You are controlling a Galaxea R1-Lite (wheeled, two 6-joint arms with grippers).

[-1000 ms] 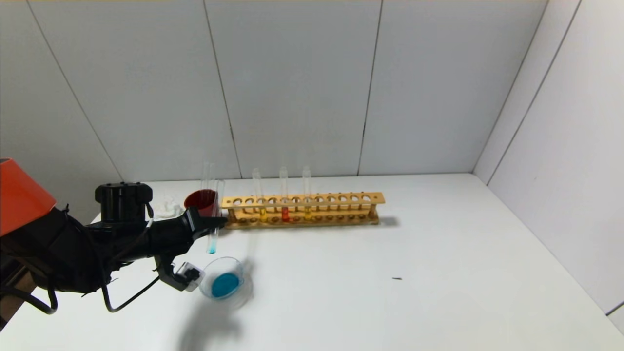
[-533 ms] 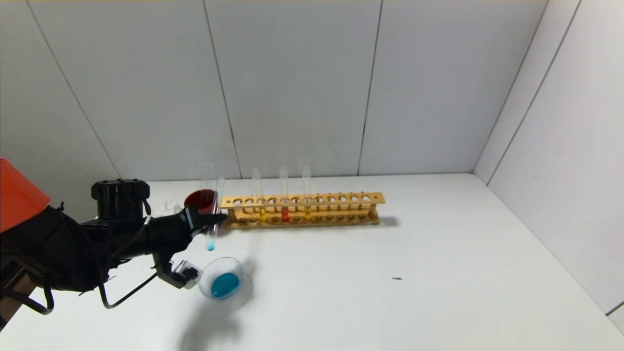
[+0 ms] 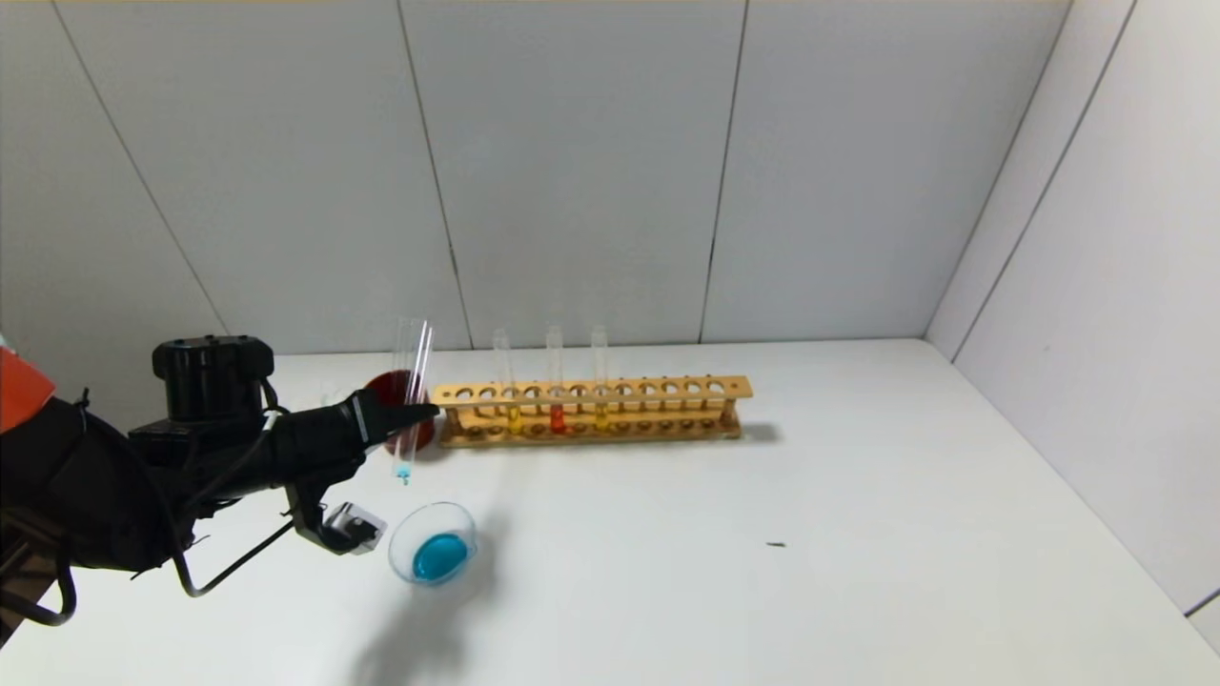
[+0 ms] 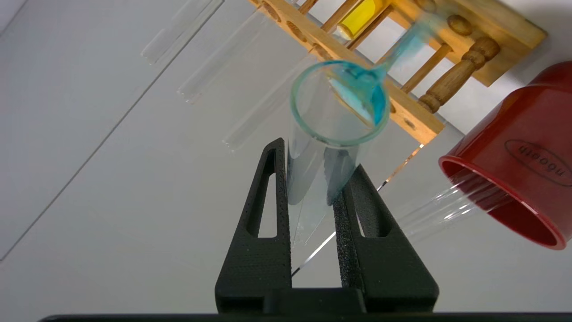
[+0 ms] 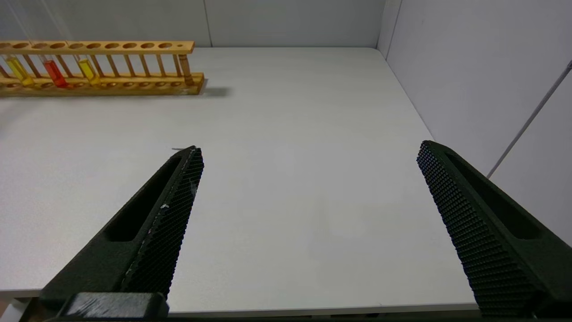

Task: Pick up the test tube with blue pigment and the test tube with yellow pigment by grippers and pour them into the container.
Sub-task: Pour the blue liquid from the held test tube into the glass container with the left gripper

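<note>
My left gripper (image 3: 424, 413) is shut on the test tube with blue pigment (image 3: 412, 410), held mouth down in front of the red cup, above and behind the container. Only a little blue liquid shows at the tube's lower tip. In the left wrist view the tube (image 4: 308, 147) sits between the fingers (image 4: 273, 179), its open rim toward the camera. The container (image 3: 434, 543), a clear round dish, holds a blue pool. Two tubes with yellow liquid (image 3: 600, 415) (image 3: 513, 419) stand in the rack. My right gripper (image 5: 308, 147) is open and empty, over the table's right front.
A wooden tube rack (image 3: 591, 410) stands at the back of the white table (image 3: 762, 591), with a red-orange tube (image 3: 558, 419) between the yellow ones. A dark red cup (image 3: 391, 389) holding empty tubes stands left of the rack. Walls close in behind and on the right.
My left gripper has lifted the blue tube a little. The dish and rack have not moved.
</note>
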